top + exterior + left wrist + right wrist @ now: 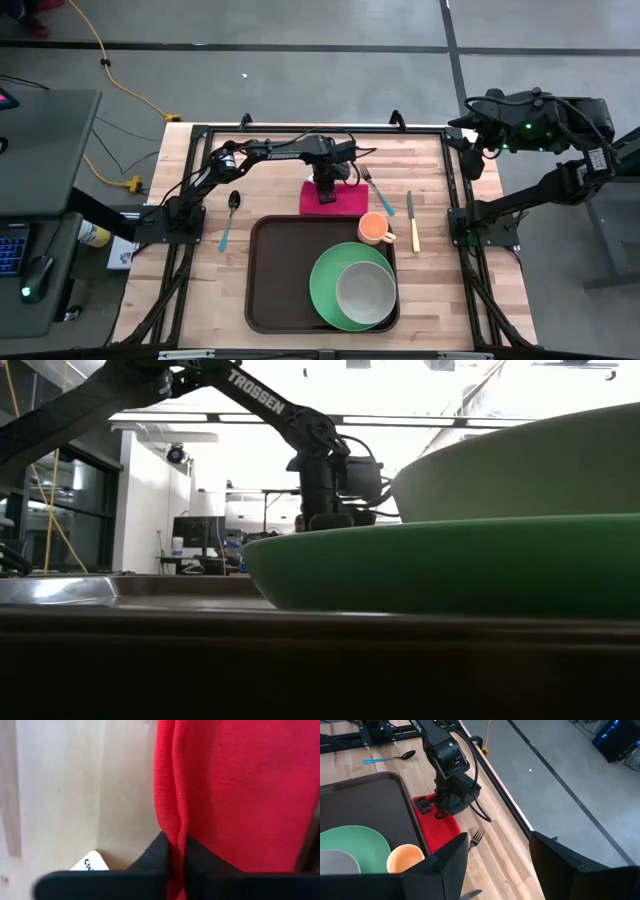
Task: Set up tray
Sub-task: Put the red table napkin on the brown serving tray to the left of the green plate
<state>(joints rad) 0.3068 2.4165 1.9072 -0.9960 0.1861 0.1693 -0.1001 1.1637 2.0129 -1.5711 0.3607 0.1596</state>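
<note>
A red napkin (348,200) lies flat on the wooden table just beyond the far rim of the dark brown tray (265,285). My left gripper (327,192) stands over the napkin's left part, pointing down, shut on the cloth. The tray holds a green plate (330,285) with a grey bowl (366,292) on it, and an orange cup (374,228) in its far right corner. My right gripper (500,862) is raised off the table's far right corner, open and empty. My left gripper pinches a raised fold of the napkin (178,827) between its two fingers (150,862), close to the cloth's far edge. The fingers come from above, pointing down. The rest of the napkin (442,832) stays flat on the table.
A fork (376,188) lies right of the napkin, and a knife (412,222) lies right of the tray. A spoon with a blue handle (229,218) lies left of the tray. Bare wood shows left of the napkin and along the table's far edge.
</note>
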